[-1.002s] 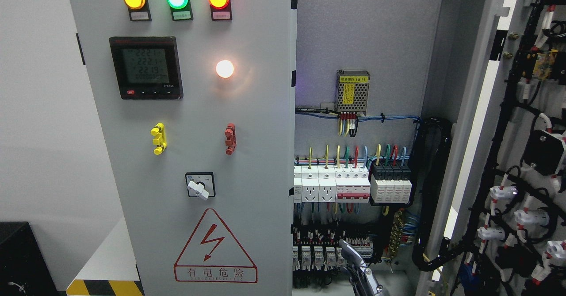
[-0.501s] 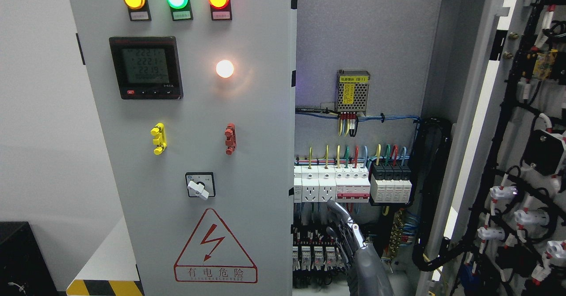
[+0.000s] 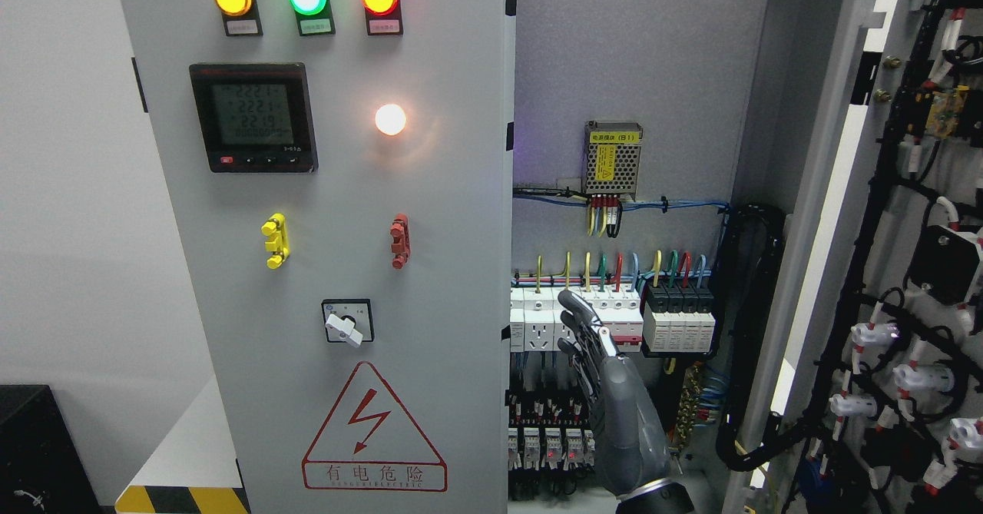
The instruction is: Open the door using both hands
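The grey left door (image 3: pixel 430 191) of the electrical cabinet stands shut, with three indicator lamps, a meter and a rotary switch (image 3: pixel 347 322) on it. The right door (image 3: pixel 906 283) is swung wide open to the right and shows its wired inner face. My right hand (image 3: pixel 574 320) comes up from the bottom edge inside the open half. Its fingers are extended and hold nothing. It stands in front of the row of breakers (image 3: pixel 614 316), a little to the right of the left door's free edge (image 3: pixel 504 268) and apart from it. My left hand is out of view.
Inside the cabinet are a power supply (image 3: pixel 612 159), black breakers (image 3: pixel 680 320), terminal rows (image 3: pixel 549 441) and a black cable loom (image 3: pixel 756 329). A black box (image 3: pixel 34 452) stands at the lower left, beside a yellow-black striped floor marking (image 3: pixel 180 499).
My right hand has risen from the bottom edge up and slightly left, from the terminal rows to breaker height. Both doors have stayed where they were.
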Controlling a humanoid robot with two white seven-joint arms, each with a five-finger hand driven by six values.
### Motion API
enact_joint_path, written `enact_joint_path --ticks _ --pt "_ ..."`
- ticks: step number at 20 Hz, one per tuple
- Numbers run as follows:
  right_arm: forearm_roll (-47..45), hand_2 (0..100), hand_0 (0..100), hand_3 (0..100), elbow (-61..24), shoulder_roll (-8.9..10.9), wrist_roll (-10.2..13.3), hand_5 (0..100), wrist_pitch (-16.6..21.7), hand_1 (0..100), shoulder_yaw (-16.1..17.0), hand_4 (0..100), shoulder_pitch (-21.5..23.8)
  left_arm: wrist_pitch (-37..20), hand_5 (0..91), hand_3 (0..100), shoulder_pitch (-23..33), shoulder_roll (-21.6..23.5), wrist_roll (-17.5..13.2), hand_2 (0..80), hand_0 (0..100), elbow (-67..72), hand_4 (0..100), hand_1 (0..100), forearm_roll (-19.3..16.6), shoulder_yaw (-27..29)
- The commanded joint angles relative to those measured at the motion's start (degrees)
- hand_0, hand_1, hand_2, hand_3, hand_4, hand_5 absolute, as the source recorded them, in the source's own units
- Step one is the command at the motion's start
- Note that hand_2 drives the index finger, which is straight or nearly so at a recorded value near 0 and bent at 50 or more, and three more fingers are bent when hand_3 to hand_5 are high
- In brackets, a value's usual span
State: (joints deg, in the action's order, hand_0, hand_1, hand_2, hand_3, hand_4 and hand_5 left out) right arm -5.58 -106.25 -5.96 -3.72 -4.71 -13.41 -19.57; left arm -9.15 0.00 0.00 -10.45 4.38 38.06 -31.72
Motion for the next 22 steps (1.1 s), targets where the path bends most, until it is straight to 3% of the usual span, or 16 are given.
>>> enact_joint_path --ticks 1,14,22 --pt "0.0 0 0 0 10.4 -0.63 -0.1 0 -0.3 0 1.1 0 -6.0 0.0 0.0 0 -0.9 -0.2 0.0 0.0 0 -0.1 0 0 0.0 0.0" --pt "-0.1 0 0 0 18.5 -0.19 -0.4 0 -2.2 0 2.8 0 -12.7 0.0 0.0 0 -0.7 -0.2 -0.3 0.0 0 -0.2 0 0 0.0 0.1" --pt "-3.8 0 0 0 18.6 0.16 -0.6 0 -2.3 0 2.8 0 -13.4 0.0 0.0 0 -0.9 -0.2 -0.3 0.0 0 -0.2 0 0 0.0 0.2"
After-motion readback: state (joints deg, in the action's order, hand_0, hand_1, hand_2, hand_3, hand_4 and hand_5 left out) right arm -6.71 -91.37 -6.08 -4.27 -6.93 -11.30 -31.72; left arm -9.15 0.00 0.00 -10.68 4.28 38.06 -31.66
